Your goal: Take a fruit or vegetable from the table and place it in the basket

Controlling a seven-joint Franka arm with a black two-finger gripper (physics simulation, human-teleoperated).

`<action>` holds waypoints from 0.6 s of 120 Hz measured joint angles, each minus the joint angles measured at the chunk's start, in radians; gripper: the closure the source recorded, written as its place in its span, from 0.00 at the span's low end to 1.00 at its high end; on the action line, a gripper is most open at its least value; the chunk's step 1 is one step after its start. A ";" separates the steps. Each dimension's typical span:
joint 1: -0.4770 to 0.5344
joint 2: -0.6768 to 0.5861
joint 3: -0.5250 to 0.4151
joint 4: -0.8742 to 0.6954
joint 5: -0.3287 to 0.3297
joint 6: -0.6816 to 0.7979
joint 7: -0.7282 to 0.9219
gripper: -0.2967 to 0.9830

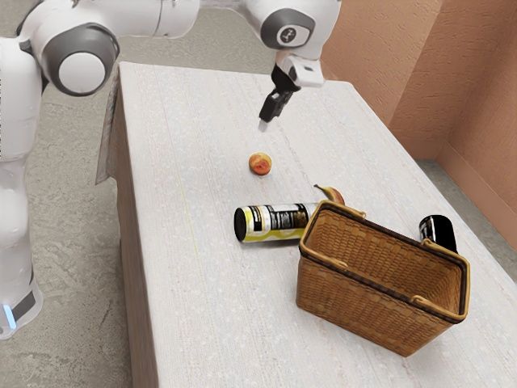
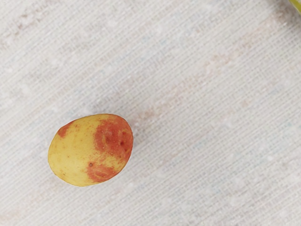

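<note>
My gripper (image 1: 264, 124) hangs above the table, higher than the small red-and-yellow fruit (image 1: 260, 164) and toward the table's far end from it. Whether it is open or shut cannot be made out. In the wrist view the same fruit (image 2: 91, 149) lies alone on the cloth, yellow with red patches. A wicker basket (image 1: 371, 304) with raised dark rims stands upright at the exterior view's lower right. Another yellowish-red fruit (image 1: 335, 196) with a curved tip lies behind the basket, partly hidden by it.
A can with a yellow, white and black label (image 1: 275, 221) lies on its side between the small fruit and the basket, close to the basket. A dark can (image 1: 438, 231) is behind the basket. The table (image 1: 194, 307) has a pale cloth surface.
</note>
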 joint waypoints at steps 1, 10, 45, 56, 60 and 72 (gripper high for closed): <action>0.001 0.005 0.000 0.000 -0.002 0.001 0.012 0.23; 0.024 0.044 0.002 -0.003 -0.018 0.005 0.117 0.23; 0.058 0.139 0.003 -0.005 -0.045 0.020 0.424 0.23; 0.059 0.153 0.002 -0.005 -0.048 0.034 0.493 0.23; 0.059 0.155 0.002 -0.001 -0.052 0.042 0.516 0.23; 0.072 0.158 0.003 0.010 -0.074 0.064 0.575 0.23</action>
